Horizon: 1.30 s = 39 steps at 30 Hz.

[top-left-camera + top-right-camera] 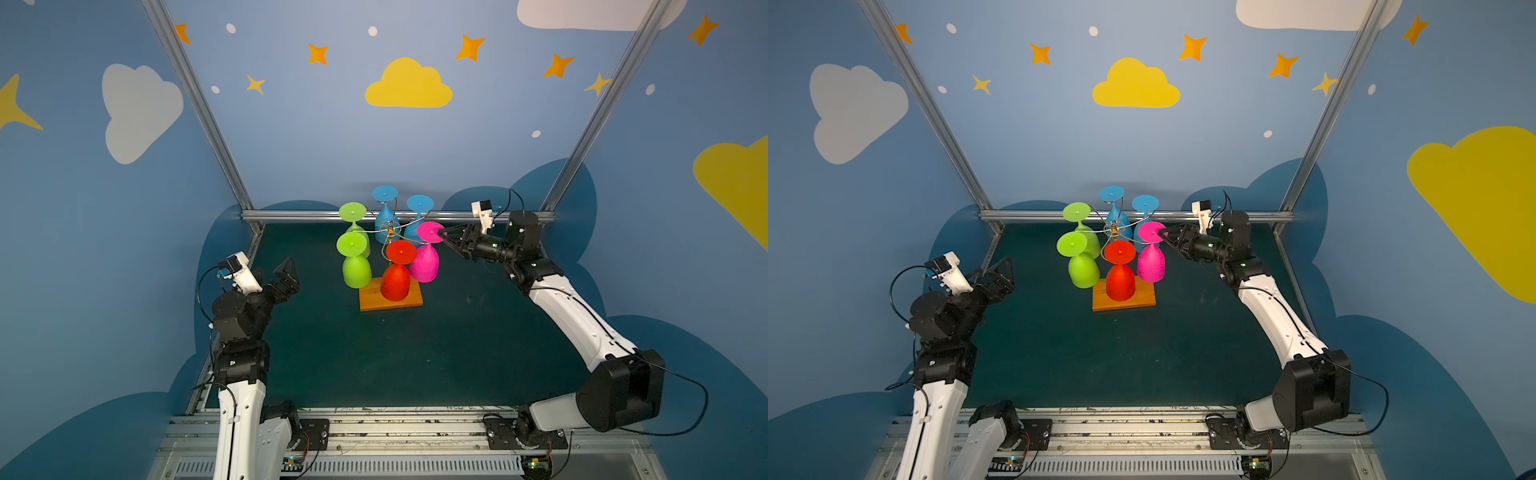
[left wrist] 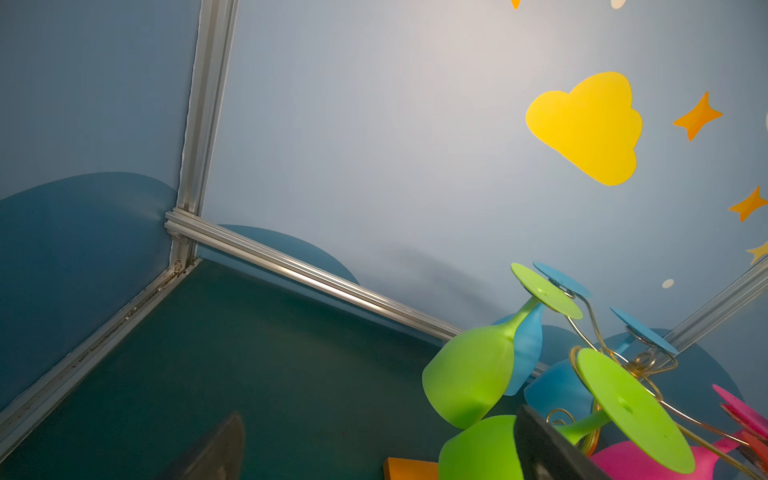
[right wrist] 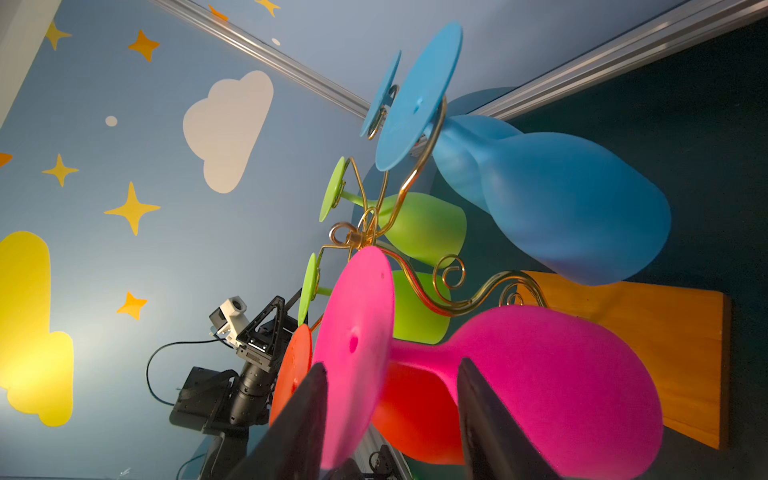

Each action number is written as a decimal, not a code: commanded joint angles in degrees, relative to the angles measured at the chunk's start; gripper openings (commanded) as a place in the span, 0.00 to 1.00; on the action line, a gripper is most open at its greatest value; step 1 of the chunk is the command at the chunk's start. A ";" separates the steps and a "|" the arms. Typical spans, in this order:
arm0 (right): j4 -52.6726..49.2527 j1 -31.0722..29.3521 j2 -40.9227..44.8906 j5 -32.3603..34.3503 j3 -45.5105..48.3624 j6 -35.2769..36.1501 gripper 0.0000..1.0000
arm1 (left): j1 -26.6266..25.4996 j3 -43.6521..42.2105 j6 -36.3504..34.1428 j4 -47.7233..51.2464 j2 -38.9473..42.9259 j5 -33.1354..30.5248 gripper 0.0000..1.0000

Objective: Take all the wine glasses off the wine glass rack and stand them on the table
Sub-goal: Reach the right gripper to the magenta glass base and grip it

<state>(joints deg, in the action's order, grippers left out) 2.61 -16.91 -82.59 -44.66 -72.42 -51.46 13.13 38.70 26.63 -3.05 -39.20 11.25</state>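
Note:
The wine glass rack (image 1: pixel 390 231) (image 1: pixel 1113 227), gold wire on an orange-brown wooden base (image 1: pixel 411 302), stands at the back middle of the mat in both top views. Several coloured glasses hang from it upside down. On its right side hangs the pink wine glass (image 1: pixel 424 262) (image 1: pixel 1151 264) (image 3: pixel 540 374). My right gripper (image 1: pixel 444 237) (image 1: pixel 1165 236) (image 3: pixel 390 365) is open, with one finger on each side of that glass's round foot (image 3: pixel 357 328) and a gap still showing. My left gripper (image 1: pixel 287 272) (image 1: pixel 1003 272) (image 2: pixel 380 434) is wide open and empty, left of the rack.
On the other arms hang a red glass (image 1: pixel 395 282), two green glasses (image 1: pixel 356 270) and two blue glasses (image 1: pixel 384 216). The aluminium frame rail (image 1: pixel 311 215) and blue wall run close behind the rack. Dark green mat (image 1: pixel 415 357) lies in front.

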 commanded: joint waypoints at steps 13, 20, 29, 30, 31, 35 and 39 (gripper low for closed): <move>8.16 -0.58 -2.40 -2.95 -2.32 -7.58 0.10 | 0.82 -1.01 1.47 -1.43 0.79 0.38 0.99; 10.45 -0.58 -1.54 -3.49 -1.58 -10.73 0.00 | 0.85 -1.12 1.73 -1.35 1.20 0.18 0.99; 10.15 -0.43 1.21 -3.07 -0.51 -11.28 0.00 | 0.84 -1.61 2.61 -1.70 1.49 0.09 0.99; 10.01 -0.47 1.45 -2.97 -0.27 -11.29 0.00 | 0.85 -1.61 2.55 -1.70 1.56 -0.02 0.99; 9.83 -0.49 1.78 -2.93 0.02 -11.23 0.00 | 0.84 -1.61 2.63 -1.70 1.57 -0.07 0.99; 8.00 -0.42 3.10 -2.62 0.81 -10.34 0.00 | 0.84 -1.61 2.64 -1.71 1.67 -0.17 0.99; 7.16 -0.75 4.34 -2.31 2.39 -10.32 0.00 | 0.85 -1.61 2.72 -1.61 2.02 -0.22 0.99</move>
<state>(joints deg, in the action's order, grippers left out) 10.02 -17.32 -80.18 -47.33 -71.13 -62.59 13.76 37.69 28.95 -3.44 -38.04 11.53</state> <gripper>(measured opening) 0.048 0.994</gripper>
